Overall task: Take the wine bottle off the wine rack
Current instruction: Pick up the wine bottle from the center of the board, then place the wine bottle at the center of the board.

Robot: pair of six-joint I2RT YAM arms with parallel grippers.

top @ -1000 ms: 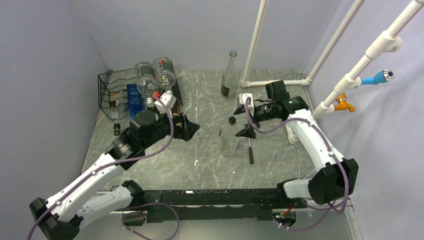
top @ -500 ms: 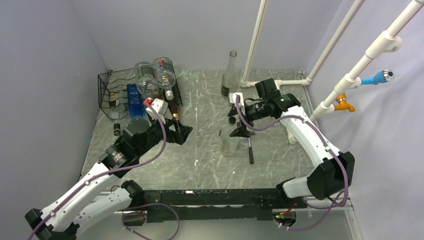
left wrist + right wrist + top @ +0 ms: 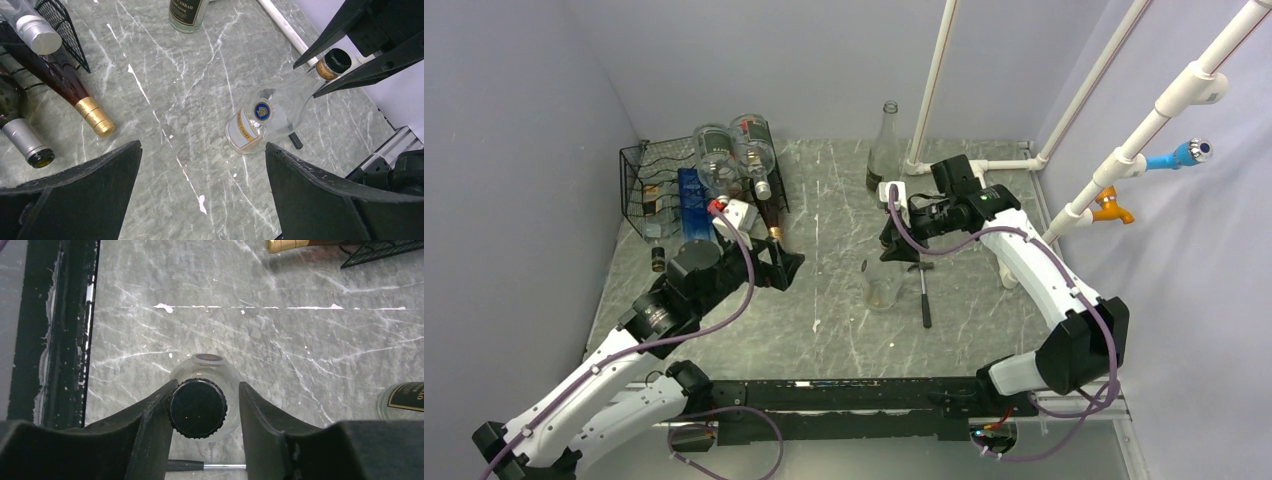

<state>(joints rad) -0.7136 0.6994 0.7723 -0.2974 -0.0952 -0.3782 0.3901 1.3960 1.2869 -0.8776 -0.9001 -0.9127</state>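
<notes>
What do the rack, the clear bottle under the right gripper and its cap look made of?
Rack: thin black wire, likely coated metal, see-through grid. Bottle: clear glossy glass, probably; the table shows through it. Cap: black, matte, ribbed edge; plastic or metal, unclear.

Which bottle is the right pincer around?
The clear, black-capped bottle standing mid-table: its cap sits inside the right pincer. Others lie at the rack; a tall bottle stands farther back.

Jutting bottle necks [image 3: 93, 114] crowd the wine rack's [image 3: 639, 185] front
</notes>
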